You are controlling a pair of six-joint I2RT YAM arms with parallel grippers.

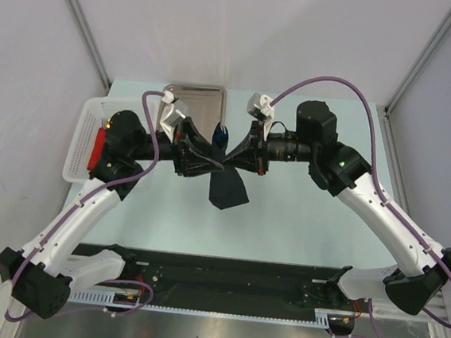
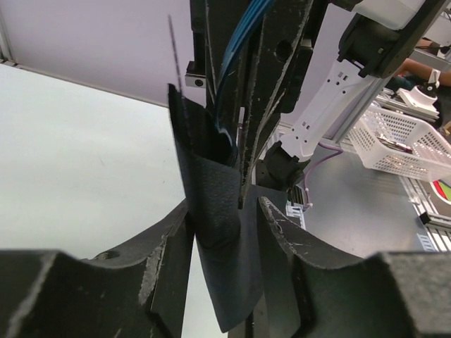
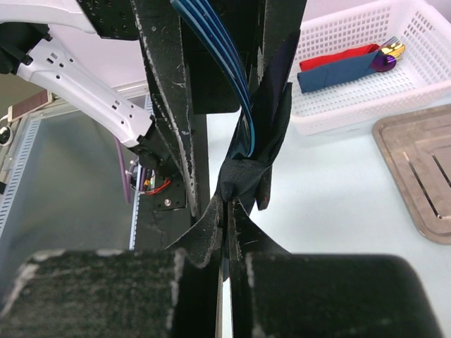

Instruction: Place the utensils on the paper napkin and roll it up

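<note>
The black paper napkin [image 1: 227, 189] hangs in the air over the middle of the table, bunched round a bright blue utensil [image 1: 220, 137] whose end sticks up out of it. My right gripper [image 1: 231, 166] is shut on a pinched fold of the napkin [image 3: 243, 179], just below the blue utensil [image 3: 218, 49]. My left gripper [image 2: 224, 208] stands half-closed astride the rolled napkin [image 2: 211, 190]. One finger [image 2: 180, 232] touches the roll and a gap shows on the other side. The blue utensil [image 2: 229, 63] rises behind. The purple utensil lies in the white basket.
A shiny steel tray [image 1: 196, 102] lies at the back of the table behind the arms. A white mesh basket [image 1: 84, 139] stands at the left edge, holding flat red and blue pieces [image 3: 338, 63]. Both arms meet nose to nose over the table's middle.
</note>
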